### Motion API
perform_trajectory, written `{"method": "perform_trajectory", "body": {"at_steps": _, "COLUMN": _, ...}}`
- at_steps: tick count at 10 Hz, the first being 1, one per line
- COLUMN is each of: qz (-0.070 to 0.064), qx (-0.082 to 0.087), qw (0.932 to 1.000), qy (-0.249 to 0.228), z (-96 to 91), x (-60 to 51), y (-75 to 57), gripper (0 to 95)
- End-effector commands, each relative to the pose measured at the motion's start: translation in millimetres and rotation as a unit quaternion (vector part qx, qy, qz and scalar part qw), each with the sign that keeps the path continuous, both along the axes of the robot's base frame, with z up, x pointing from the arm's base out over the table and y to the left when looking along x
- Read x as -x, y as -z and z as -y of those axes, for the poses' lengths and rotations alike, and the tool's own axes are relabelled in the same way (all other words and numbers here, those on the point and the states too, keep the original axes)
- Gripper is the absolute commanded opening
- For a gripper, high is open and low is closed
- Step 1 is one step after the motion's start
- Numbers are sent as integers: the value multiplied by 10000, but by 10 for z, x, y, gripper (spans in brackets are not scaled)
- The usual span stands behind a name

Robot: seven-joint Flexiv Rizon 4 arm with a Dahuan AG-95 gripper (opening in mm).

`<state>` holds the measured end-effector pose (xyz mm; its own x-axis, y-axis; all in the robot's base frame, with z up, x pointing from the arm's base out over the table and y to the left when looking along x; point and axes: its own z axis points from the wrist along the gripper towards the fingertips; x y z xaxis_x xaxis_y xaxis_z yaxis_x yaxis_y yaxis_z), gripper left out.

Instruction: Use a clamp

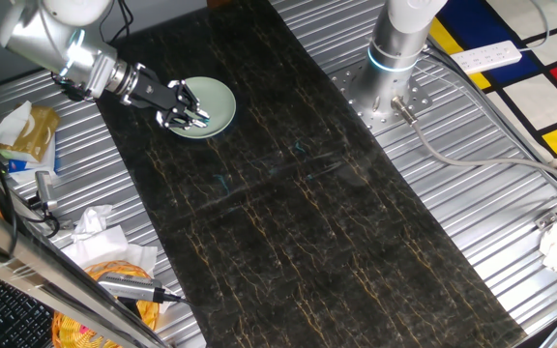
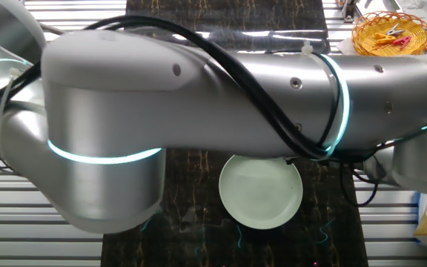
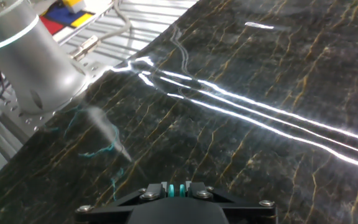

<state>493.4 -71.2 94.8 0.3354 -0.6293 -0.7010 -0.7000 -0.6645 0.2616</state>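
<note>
lab | robot arm base [image 1: 397,39] bolted to ribbed metal bench [image 1: 511,203]

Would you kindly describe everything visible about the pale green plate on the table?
The pale green plate is round and shallow, with a smooth, glossy surface like glazed ceramic or plastic and a slightly raised rim. It lies flat on the dark marble-patterned mat, near the mat's far end in one fixed view. Its inside looks bare where visible. The gripper hangs over its near edge, hiding part of it; whether they touch cannot be told. In the other fixed view the arm covers its upper rim.
</note>
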Motion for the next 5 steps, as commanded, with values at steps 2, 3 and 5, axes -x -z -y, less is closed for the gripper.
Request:
{"method": "perform_trajectory", "body": {"at_steps": 2, "qz": -143, "qx": 120, "qw": 9998, "qy": 90, "z": -2, "x": -27, "y": -11, "gripper": 0}}
{"method": "perform_trajectory", "body": {"at_steps": 3, "qz": -130, "qx": 92, "qw": 9999, "qy": 56, "z": -2, "x": -27, "y": -11, "gripper": 0}}
{"method": "perform_trajectory", "body": {"at_steps": 5, "qz": -151, "qx": 24, "qw": 9999, "qy": -36, "z": -2, "x": -27, "y": -11, "gripper": 0}}
